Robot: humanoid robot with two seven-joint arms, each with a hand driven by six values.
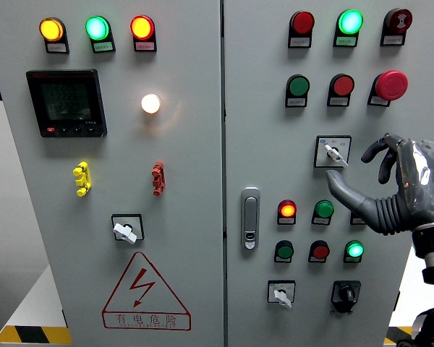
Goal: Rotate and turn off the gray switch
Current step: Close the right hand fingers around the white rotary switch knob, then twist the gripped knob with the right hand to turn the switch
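Gray switch [333,152], lever angled lower right

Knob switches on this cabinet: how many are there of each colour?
Gray-knob switches: 3, namely the left-door switch, the upper right-door switch and the lower right-door switch
Black-knob switches: 1, the black switch
Total: 4

Upper left of the frame, three round indicator lamps glow — amber [51,30], green [97,28], red-orange [142,27] — above a black digital meter [66,103]. Lower left sits a red triangular high-voltage warning sign [145,293]; at centre, a silver door latch [251,217].
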